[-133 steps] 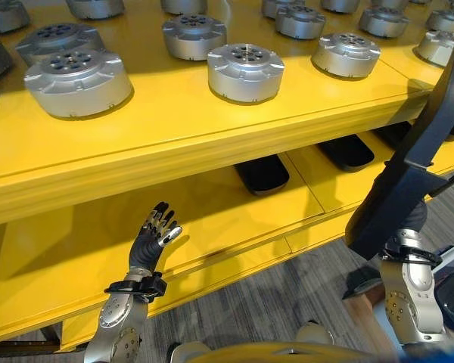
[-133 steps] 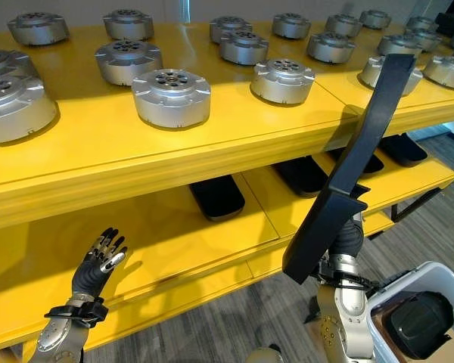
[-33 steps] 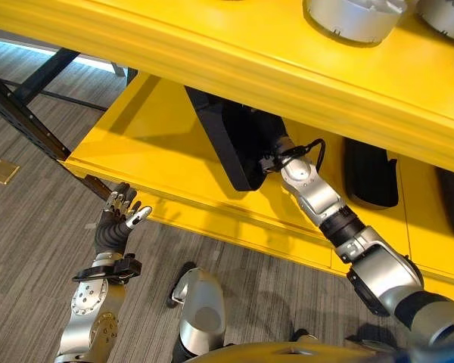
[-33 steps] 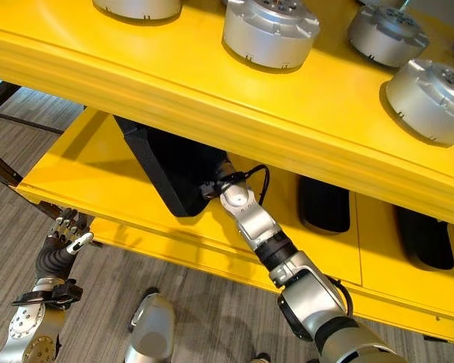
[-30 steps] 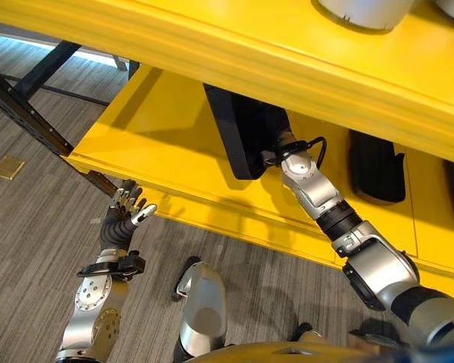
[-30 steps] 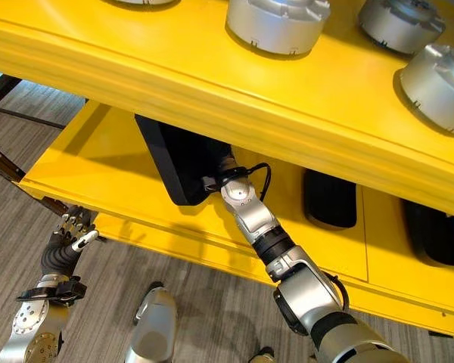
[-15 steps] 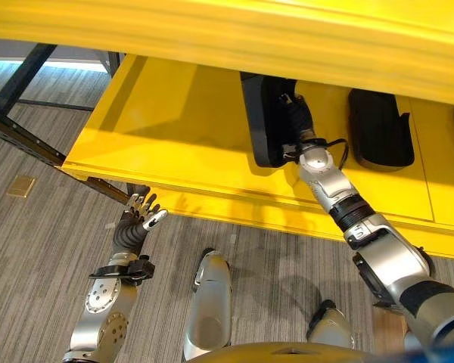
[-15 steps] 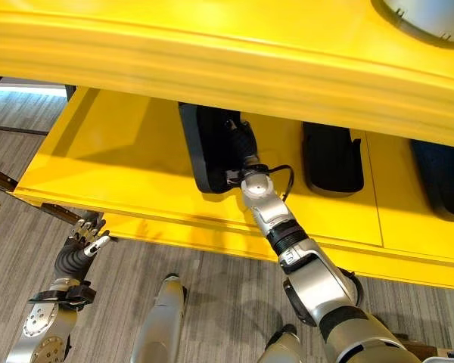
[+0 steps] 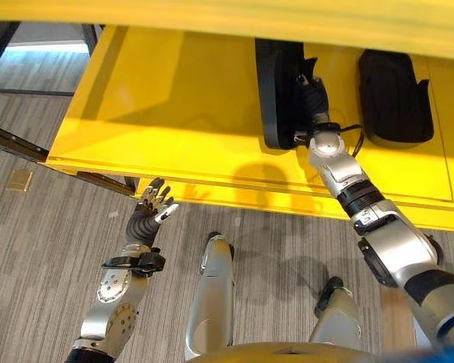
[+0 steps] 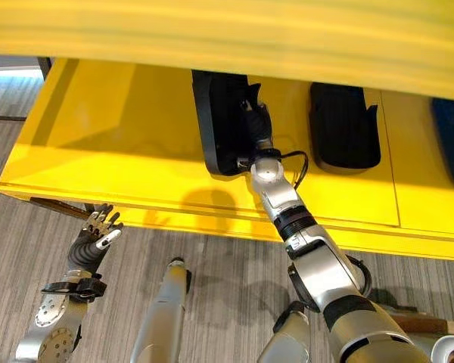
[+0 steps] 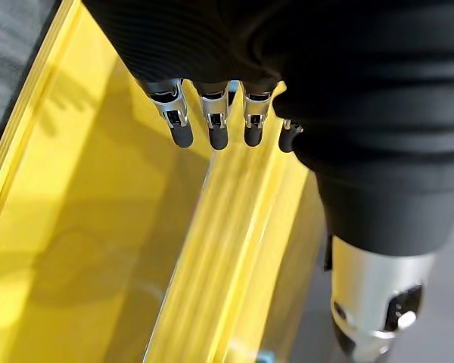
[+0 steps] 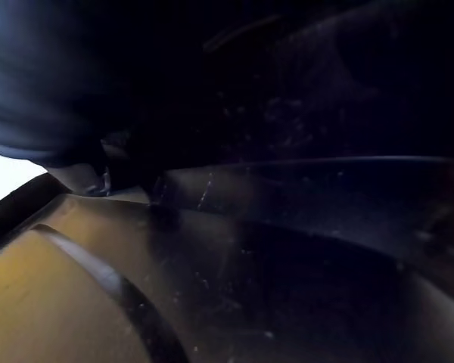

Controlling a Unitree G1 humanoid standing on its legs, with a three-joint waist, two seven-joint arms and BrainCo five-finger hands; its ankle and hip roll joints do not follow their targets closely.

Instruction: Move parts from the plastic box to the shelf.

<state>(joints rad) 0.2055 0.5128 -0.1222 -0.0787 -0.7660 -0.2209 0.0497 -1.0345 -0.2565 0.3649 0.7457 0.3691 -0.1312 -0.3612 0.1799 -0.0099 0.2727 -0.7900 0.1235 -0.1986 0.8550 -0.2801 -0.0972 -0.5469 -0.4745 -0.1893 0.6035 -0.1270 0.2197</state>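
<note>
Right hand point(image 9: 312, 97) reaches into the lower yellow shelf point(image 9: 174, 113) against a black part point(image 9: 276, 91) on edge; finger grip indiscernible. Left hand point(image 9: 153, 212) is held out with fingers straight.

Place: warehouse or factory storeroom | Evidence: yellow metal shelf point(image 9: 174, 106) with black moulded parts point(image 9: 393, 83) laid beyond the right hand point(image 9: 312, 94) | Floor: grey carpet point(image 9: 38, 249)

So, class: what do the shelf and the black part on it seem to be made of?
Shelf: probably painted metal or board, going by its even, glossy yellow coat with soft reflections. Black part: likely moulded plastic, being matt, dark and round-edged. The right robot hand rests against it.
</note>
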